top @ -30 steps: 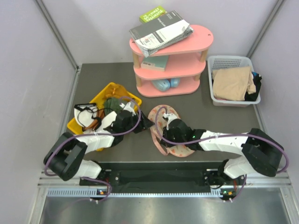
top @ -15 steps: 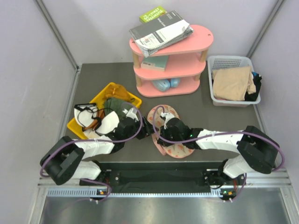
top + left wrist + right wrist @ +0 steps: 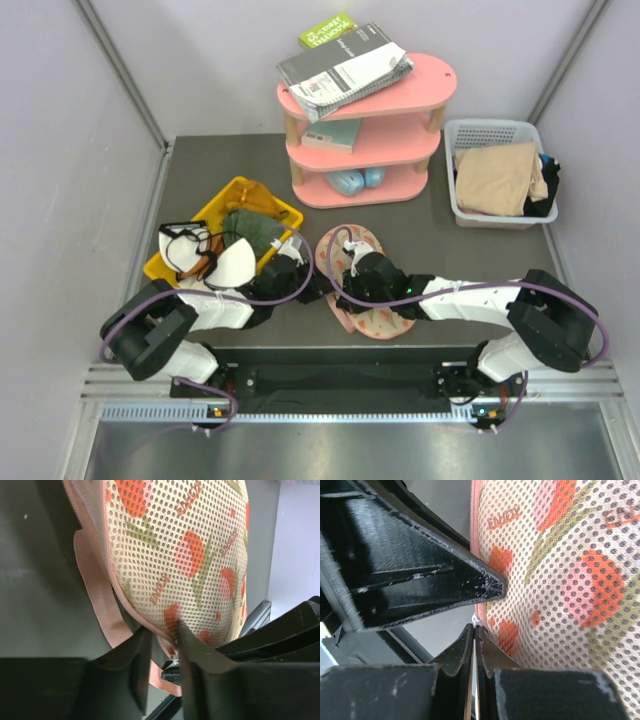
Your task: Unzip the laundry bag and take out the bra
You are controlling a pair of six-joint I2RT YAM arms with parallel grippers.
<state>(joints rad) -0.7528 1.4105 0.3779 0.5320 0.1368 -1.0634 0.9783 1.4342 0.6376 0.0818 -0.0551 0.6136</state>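
Both arms crowd over the laundry bag (from above only its two ends show), and the mesh hides whatever lies inside. It lies on the dark table near the front edge, before the pink shelf: cream mesh, red-and-green tulip print, pink trim. The left gripper is closing on its trimmed edge with narrow fingers, while the right gripper is pressed together at the zip seam, a pale sliver at its tips too small to name.

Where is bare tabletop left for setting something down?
Back-left corner, between yellow bin and pink shelf; also right of the laundry bag, before the white basket. Crowded near centre, where the left pincer and right pincer meet at the bag.
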